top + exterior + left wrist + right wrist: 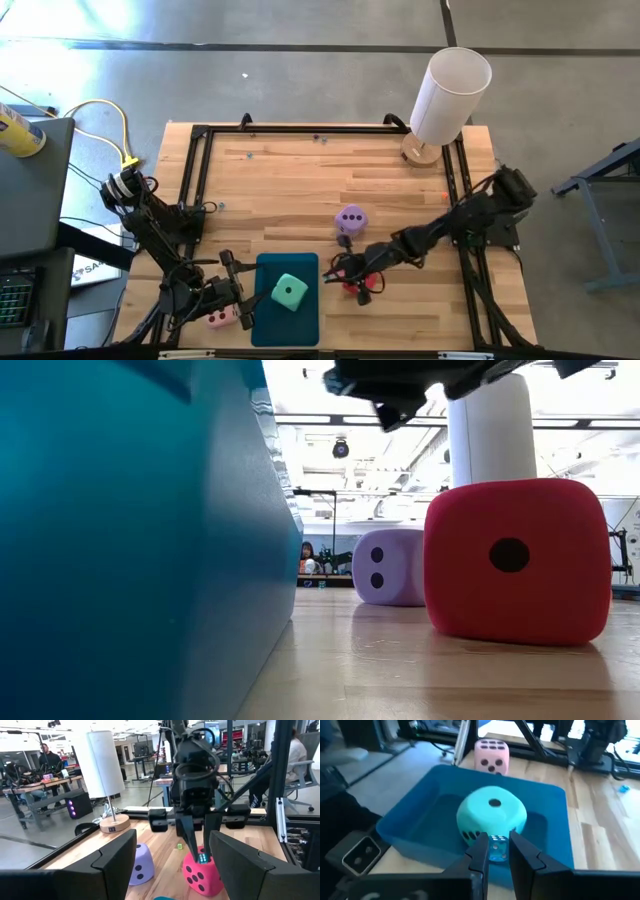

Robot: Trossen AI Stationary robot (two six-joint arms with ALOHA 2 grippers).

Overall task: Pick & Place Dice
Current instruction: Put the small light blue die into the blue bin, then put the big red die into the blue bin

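**Right gripper pinching a small die near the tray's edge; left gripper open by the tray**

Front edge of the table [280, 180]: the pale pink die [491, 755] sits on the wood just beside the teal tray [420, 815], on its left-arm side. The left gripper [238, 298] hangs near it, between pink die and tray. Its fingers are spread wide with nothing between them.

The mint green die [491, 815] rests inside the tray, one pip up, not touching any gripper.

On the tray's other side, the red die [515, 560] sits on the wood. The right gripper [497, 837] is directly above it, pointing toward the tray. Its fingers are nearly closed, clamped on a small clear blue-green die [496, 849]. That small die is well above the table near the tray's edge, clear of the red die.

Farther back, the lilac purple die [388, 567] stands alone on the wood, near the red one but apart, two pips facing forward.

At the far right corner is a white cylinder lamp [450, 95] on a round wooden base.
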